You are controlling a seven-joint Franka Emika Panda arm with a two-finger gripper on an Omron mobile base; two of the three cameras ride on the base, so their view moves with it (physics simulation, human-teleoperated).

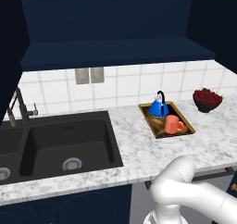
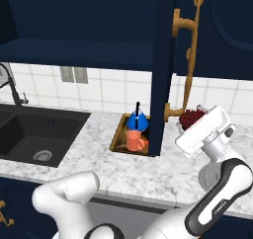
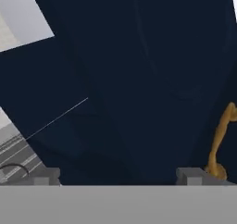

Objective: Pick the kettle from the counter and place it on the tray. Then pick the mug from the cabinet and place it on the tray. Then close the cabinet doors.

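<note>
Found on the tray (image 1: 159, 131): the kettle (image 1: 159, 108) at the back end and the mug (image 1: 172, 124) just in front of it, close enough to look touching, all well right of the sink (image 1: 60, 144) on the counter (image 1: 139, 158) and near the bowl of red fruit (image 1: 207, 99). Leaves, by the look of it, only the cabinet doors, with the right door (image 2: 163, 70) standing open, edge-on in the right base view, and the shelf (image 1: 115, 52) of the cabinet bare. Finds the gripper (image 3: 119, 176) spread wide with nothing between the fingertips (image 3: 46, 174), facing the navy panel of that door with the brass handle (image 3: 220, 144) off to one side. Risks from here, as a judgement: pushing too near the handle and snagging a finger on it; pushing at a glancing angle and sliding along the panel without swinging it; shoving from too near the hinge and stalling; shutting this door alone and forgetting the left door (image 1: 9, 47). Cannot tell from any view whether the tips touch the panel. Gives, in the left base view, the tray's load unobstructed and both open doors at the picture's sides; gives, in the right base view, the hand close beside the door, with the tray partly hidden behind its edge; gives, in the hand view, the spread of the jaws and the panel up close.
</note>
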